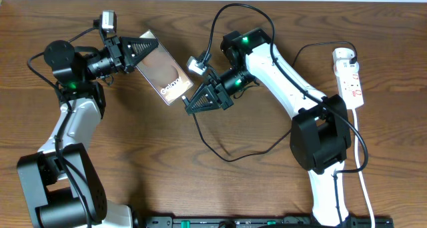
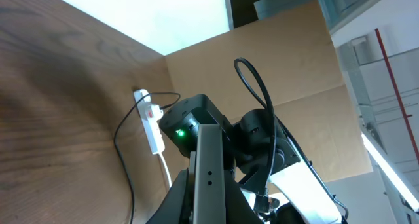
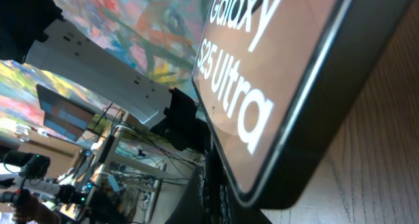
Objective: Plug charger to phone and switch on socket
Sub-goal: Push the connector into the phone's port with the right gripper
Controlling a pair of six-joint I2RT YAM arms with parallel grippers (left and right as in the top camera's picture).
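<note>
The phone, a dark slab with white "Galaxy" lettering, is held off the table, tilted. My left gripper is shut on its far end; the phone's edge stands between the fingers. My right gripper is shut at the phone's lettered end, with the charger's black cable running from it. The connector tip shows just past the fingertips. The charger's white adapter sits in the top end of the socket.
The white power strip lies at the right edge of the table, and its white cord runs toward the front. It also shows in the left wrist view. The black cable loops loosely on the table between the arms. The right arm's base stands beside the strip.
</note>
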